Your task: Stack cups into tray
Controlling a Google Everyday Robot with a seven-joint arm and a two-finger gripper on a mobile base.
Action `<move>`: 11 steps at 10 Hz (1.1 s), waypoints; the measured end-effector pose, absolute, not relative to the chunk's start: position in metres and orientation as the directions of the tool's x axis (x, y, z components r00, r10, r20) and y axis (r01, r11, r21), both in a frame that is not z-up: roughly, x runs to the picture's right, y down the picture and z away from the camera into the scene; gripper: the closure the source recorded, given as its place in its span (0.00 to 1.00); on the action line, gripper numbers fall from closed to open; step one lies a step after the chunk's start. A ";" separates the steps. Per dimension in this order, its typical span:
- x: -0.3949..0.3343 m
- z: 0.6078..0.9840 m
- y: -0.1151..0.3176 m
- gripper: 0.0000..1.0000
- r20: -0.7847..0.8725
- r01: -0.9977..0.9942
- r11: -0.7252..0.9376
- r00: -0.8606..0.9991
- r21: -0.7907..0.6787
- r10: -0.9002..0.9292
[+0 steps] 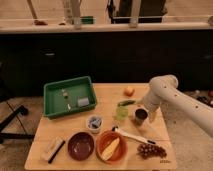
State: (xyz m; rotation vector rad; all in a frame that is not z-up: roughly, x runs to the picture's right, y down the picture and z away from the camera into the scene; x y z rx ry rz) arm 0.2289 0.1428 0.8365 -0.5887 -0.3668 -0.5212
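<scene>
The dark grey metallic tumbler (140, 117) stands upright on the wooden table, right of centre. The light green plastic cup (121, 112) sits just to its left. My gripper (142, 109) hangs at the end of the white arm, which comes in from the right, and sits just behind and to the right of the tumbler. The green tray (50, 109) lies at the back left of the table, well apart from both cups, and holds a few small items.
A small white container (94, 122), a brown bowl (81, 146) and an orange bowl (111, 146) sit near the front. A white spoon (131, 134), grapes (151, 150), an orange fruit (129, 91) and a brush (52, 149) also lie on the table.
</scene>
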 end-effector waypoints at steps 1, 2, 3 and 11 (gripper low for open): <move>0.229 0.835 0.144 0.20 0.466 0.555 0.706 0.813 -0.440 -0.349; 0.227 0.834 0.145 0.20 0.467 0.550 0.699 0.817 -0.457 -0.338; 0.223 0.834 0.145 0.20 0.474 0.555 0.691 0.814 -0.464 -0.336; 0.215 0.818 0.154 0.20 0.614 0.789 0.554 0.581 -0.265 -0.534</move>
